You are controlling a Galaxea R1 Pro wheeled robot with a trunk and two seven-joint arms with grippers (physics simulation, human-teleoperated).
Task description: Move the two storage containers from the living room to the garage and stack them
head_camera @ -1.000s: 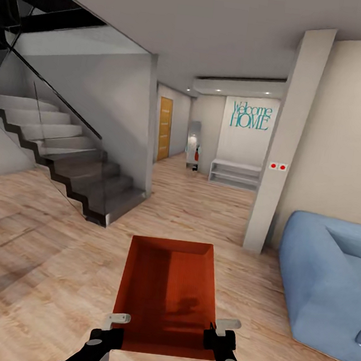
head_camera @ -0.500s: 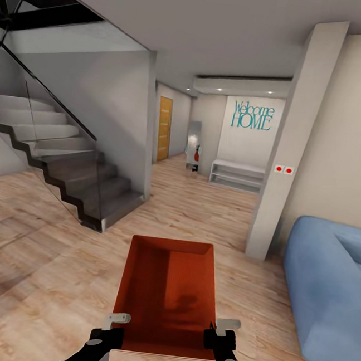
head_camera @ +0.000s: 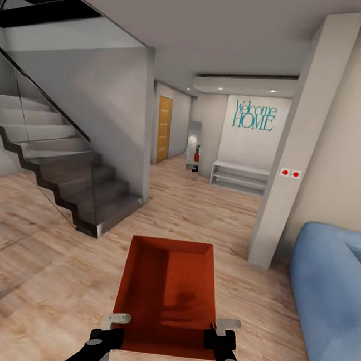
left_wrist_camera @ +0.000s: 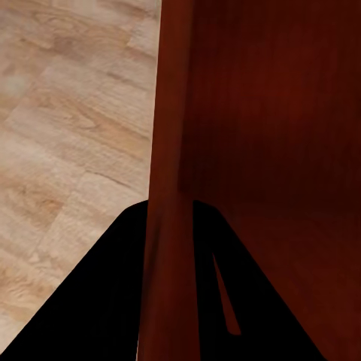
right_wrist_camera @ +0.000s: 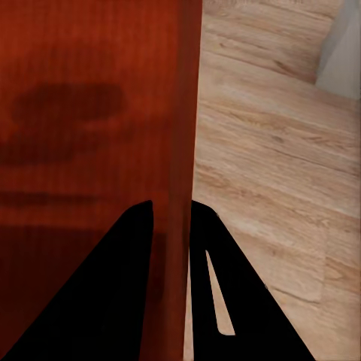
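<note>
**Bin carried through the living area, garage not yet in sight**

One orange-red bin (head_camera: 167, 294) is held out in front of the robot, above the wood-plank floor (head_camera: 37, 254), open side up and empty. The left gripper (head_camera: 112, 325) pinches the near end of the bin's left wall, the right gripper (head_camera: 220, 332) the near end of its right wall. In each wrist view a wall (left_wrist_camera: 169, 150) runs between the dark fingers (right_wrist_camera: 128, 301), so both jaws are nearly closed, clamped on thin plastic.

The step in hand looks like transport of the first bin. Ahead lie a staircase (head_camera: 65, 162), a pillar (head_camera: 296, 149), a blue sofa (head_camera: 331, 287) and a hallway with a wooden door (head_camera: 163, 128). The next move calls for driving on between stairs and pillar, holding the bin level and clear of the sofa.
</note>
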